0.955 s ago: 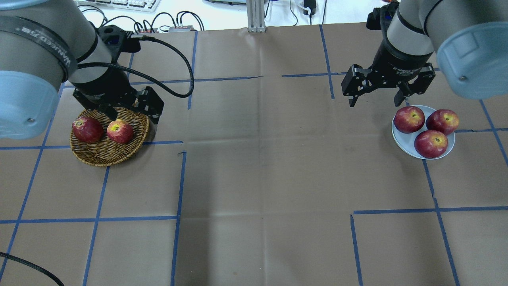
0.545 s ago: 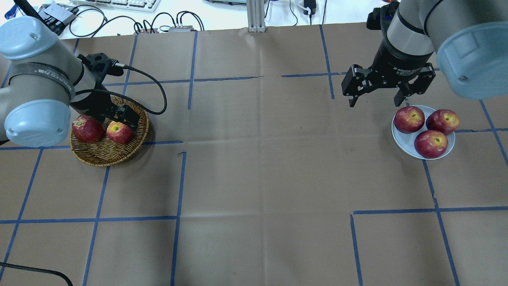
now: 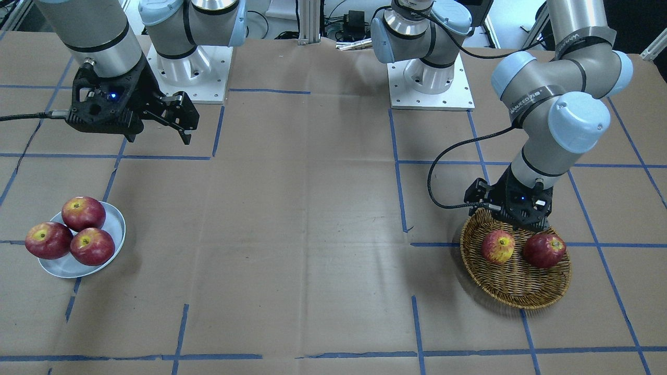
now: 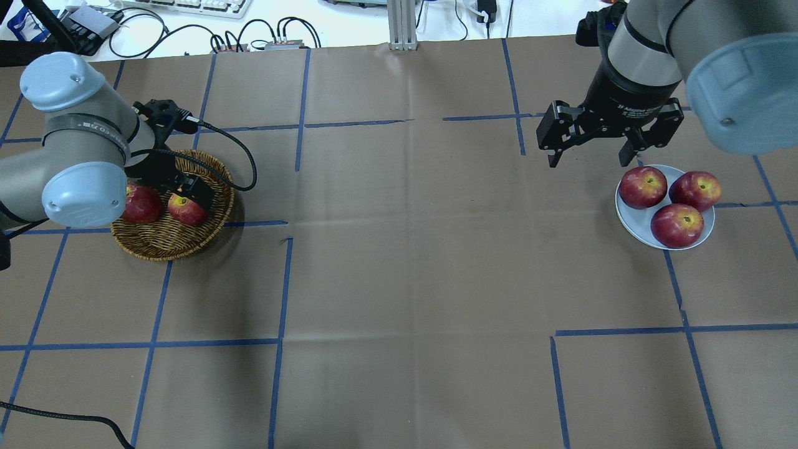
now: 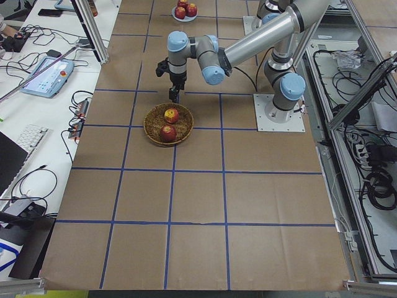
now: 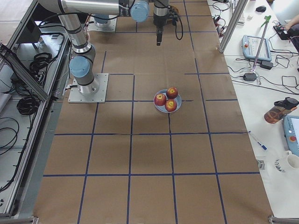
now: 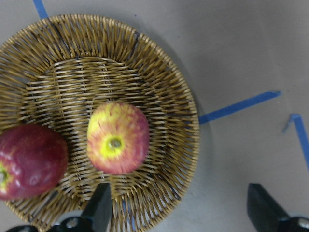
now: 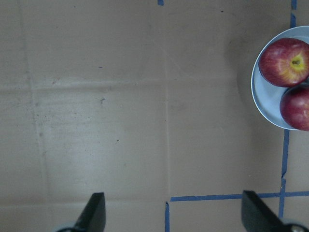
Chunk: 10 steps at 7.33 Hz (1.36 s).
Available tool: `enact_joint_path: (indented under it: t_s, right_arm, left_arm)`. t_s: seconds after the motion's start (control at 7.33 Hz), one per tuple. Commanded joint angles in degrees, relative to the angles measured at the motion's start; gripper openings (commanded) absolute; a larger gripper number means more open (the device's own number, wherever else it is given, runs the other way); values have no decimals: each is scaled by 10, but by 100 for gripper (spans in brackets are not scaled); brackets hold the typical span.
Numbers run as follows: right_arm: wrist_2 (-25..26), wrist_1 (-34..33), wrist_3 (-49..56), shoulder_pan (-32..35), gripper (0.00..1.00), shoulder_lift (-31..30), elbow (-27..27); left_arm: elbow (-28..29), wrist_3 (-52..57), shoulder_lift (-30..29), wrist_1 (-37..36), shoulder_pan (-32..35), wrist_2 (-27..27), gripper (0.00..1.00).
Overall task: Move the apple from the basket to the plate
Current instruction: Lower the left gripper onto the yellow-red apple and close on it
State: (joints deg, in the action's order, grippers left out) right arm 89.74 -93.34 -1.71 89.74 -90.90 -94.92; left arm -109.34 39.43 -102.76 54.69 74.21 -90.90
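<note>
The lighter apple [image 7: 118, 137], red with yellow streaks, lies in the wicker basket [image 7: 183, 111] beside a dark red apple [image 7: 29, 162]. My left gripper [image 7: 181, 212] is open and empty, low over the basket's edge. The apple sits off toward one fingertip [image 7: 99, 208], not between the two. In the overhead view the left gripper [image 4: 187, 190] partly covers the apple [image 4: 185, 211] and the basket [image 4: 168, 244]. The pale plate [image 4: 634, 227] at the right holds three dark red apples. My right gripper [image 4: 588, 161] is open and empty, hovering just behind the plate.
Brown paper with blue tape lines covers the table. The left arm's black cable [image 4: 240, 156] loops out beside its gripper. Both robot bases [image 3: 430, 78] stand at the table's far edge in the front-facing view.
My left arm has swung down and lowered its gripper closer over the basket and the lighter apple. The right arm and the plate's apples have not moved.
</note>
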Motion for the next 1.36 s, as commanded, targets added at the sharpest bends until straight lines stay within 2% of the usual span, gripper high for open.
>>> enact_joint_path:
  t_s: [0.0, 0.95, 1.09, 1.23]
  right_arm:
    - [0, 0, 0, 0, 100, 0, 0]
    - [0, -11, 0, -1, 100, 0, -8]
    - [0, -11, 0, -1, 100, 0, -7]
    - [0, -11, 0, -1, 100, 0, -8]
  left_arm:
    - [4, 35, -29, -34, -13, 0, 99]
    - [4, 53, -92, -85, -28, 4, 98]
    - [3, 54, -93, -85, -28, 5, 92]
    - [4, 53, -93, -85, -28, 5, 80]
